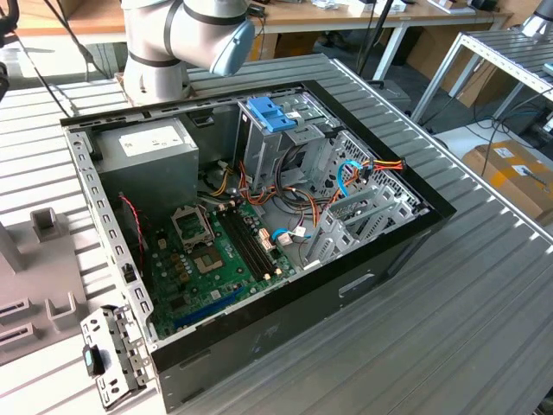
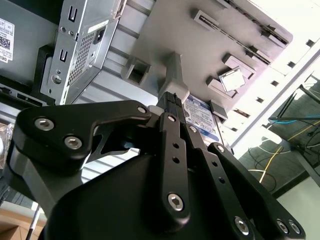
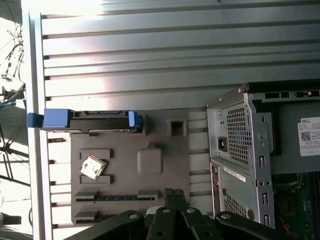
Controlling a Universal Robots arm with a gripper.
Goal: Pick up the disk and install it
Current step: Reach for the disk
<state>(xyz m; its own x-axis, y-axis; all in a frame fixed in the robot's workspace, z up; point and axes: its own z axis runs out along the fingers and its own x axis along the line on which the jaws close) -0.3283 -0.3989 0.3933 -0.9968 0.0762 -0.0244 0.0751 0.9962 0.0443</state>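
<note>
The disk point(image 3: 85, 120) stands on edge in a slot at one end of a grey fixture plate point(image 3: 160, 185), with blue rails at both ends. In the second wrist view its white label with blue print point(image 2: 202, 117) shows past the fingers. My gripper point(image 3: 175, 196) hangs above that plate, near the disk. Its two black fingertips point(image 2: 172, 100) are pressed together with nothing between them. The open computer case point(image 1: 259, 216) lies on the table in the exterior view, beside the plate point(image 1: 34, 259).
A square chip point(image 3: 92, 166) and a memory stick point(image 3: 120, 197) sit in the plate. Inside the case are a grey power-supply box point(image 1: 147, 147), a light-blue tray point(image 1: 270, 112) on the drive cage, a green motherboard point(image 1: 216, 259) and loose cables point(image 1: 346, 177). The arm's base point(image 1: 164, 52) stands behind.
</note>
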